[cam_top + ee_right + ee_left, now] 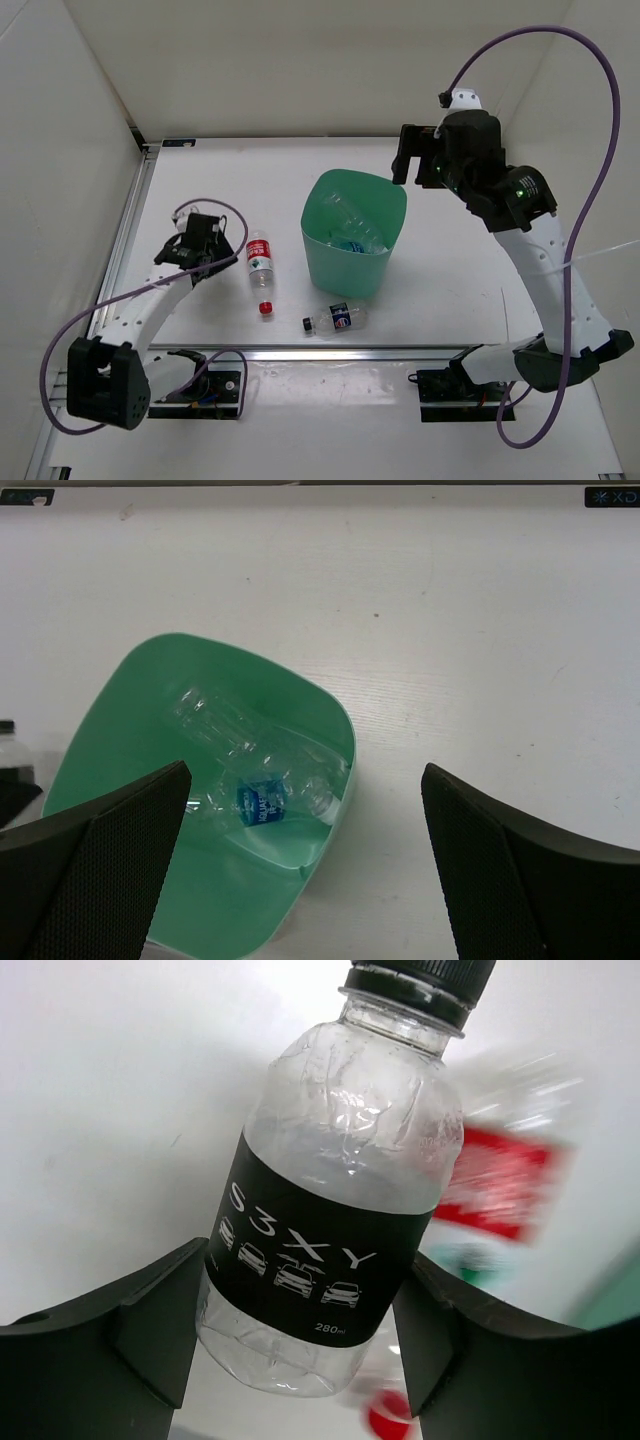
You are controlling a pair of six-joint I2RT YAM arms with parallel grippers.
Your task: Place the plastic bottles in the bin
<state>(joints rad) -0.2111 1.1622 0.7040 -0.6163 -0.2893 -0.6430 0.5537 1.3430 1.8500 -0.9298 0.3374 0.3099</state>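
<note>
My left gripper point(203, 243) point(305, 1295) is shut on the black-label bottle point(320, 1210), gripping its lower body, with the black cap pointing away. The red-label bottle point(260, 262) lies on the table just right of it, blurred in the left wrist view point(500, 1185). The dark-blue-label bottle point(336, 319) lies in front of the green bin point(385, 255). My right gripper point(405, 158) point(305, 780) is open and empty above the bin's back right rim point(345, 730). Inside the bin lie the light-blue-label bottle point(265, 802) and the unlabelled bottle point(212, 718).
White walls enclose the table on the left, back and right. A metal rail point(330, 352) runs along the near edge by the arm bases. A purple cable point(590, 200) loops high over the right arm.
</note>
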